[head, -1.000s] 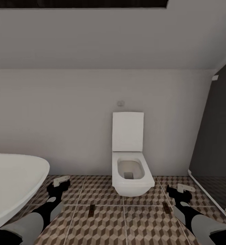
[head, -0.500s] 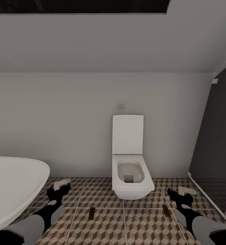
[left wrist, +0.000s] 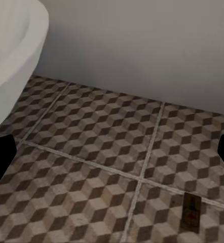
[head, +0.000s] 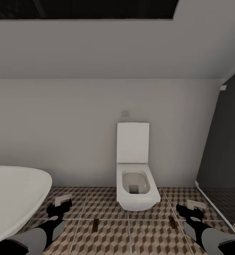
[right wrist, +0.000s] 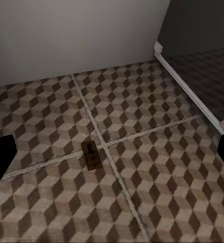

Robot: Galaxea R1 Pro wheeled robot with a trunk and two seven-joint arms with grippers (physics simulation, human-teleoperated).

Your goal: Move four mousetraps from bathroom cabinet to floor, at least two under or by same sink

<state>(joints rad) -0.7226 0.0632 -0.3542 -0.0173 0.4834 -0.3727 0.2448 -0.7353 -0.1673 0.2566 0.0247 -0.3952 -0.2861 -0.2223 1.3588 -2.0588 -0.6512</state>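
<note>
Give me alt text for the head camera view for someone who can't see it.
Two mousetraps, one left and one right, lie on the cube-patterned bathroom floor before a white toilet with its lid up. The left gripper and right gripper hang open and empty at the lower corners, a white bathtub at left.

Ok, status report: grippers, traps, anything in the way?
Left gripper and right gripper open, empty. Two mousetraps on bathroom floor: one left of toilet, one right. Bathtub close on left.
</note>
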